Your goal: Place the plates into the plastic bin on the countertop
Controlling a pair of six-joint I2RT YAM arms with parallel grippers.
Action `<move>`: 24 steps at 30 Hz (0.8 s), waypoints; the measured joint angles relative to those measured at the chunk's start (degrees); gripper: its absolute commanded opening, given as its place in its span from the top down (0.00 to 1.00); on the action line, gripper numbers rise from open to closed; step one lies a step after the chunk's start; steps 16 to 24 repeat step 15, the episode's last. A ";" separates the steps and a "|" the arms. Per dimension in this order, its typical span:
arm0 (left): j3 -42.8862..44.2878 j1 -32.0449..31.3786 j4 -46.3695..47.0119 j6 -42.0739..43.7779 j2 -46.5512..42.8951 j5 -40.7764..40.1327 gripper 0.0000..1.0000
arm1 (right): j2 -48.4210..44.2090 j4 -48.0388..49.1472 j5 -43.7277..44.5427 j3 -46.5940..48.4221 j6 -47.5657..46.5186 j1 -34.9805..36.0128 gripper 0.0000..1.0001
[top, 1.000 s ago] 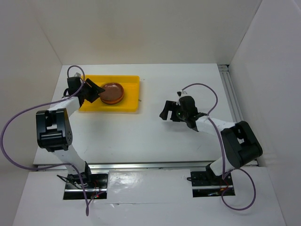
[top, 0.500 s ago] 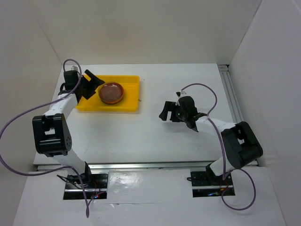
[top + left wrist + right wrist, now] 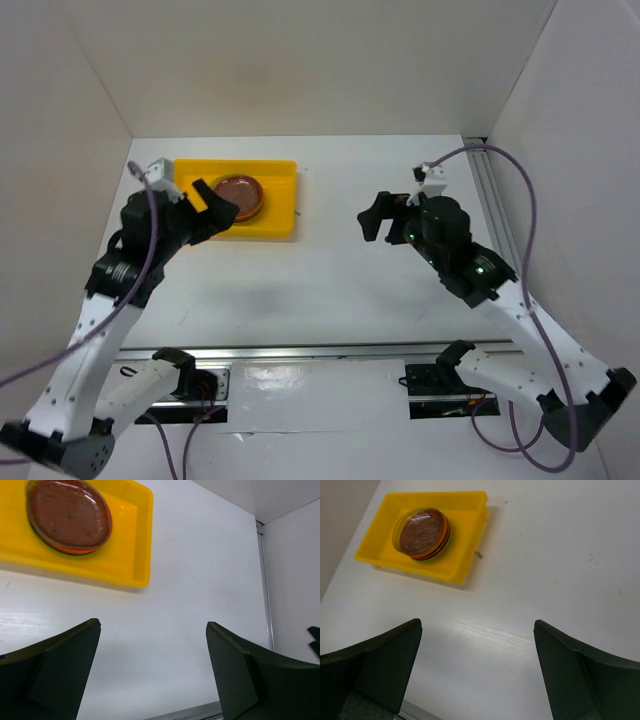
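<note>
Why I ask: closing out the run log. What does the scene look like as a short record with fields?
bin: yellow plastic bin on the white countertop, far left
plates: one stack of plates inside the bin, brownish-orange one on top
plates outside bin: none seen
left gripper: open, empty, near the bin
right gripper: open, empty, over bare countertop

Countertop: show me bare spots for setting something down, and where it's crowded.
Bare: the wide stretch of countertop between the yellow bin and the right pincer, and the strip from the bin's front wall to the metal rail. Inside the bin, the end right of the plate stack. Crowded: the bin's left end, under the left pincer.
</note>
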 measured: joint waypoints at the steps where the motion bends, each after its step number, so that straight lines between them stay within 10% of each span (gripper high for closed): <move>1: -1.81 0.17 -1.49 0.20 -4.09 -0.20 0.00 | -2.29 -1.99 0.87 1.18 -0.04 0.37 0.00; 10: -5.46 0.57 -16.33 3.06 -24.46 1.01 0.00 | -13.60 -17.84 5.49 10.01 -0.37 1.18 0.00; 24: -2.58 0.57 -22.29 4.31 -26.47 1.11 0.00 | -14.62 -22.64 7.28 10.45 -0.09 1.22 0.00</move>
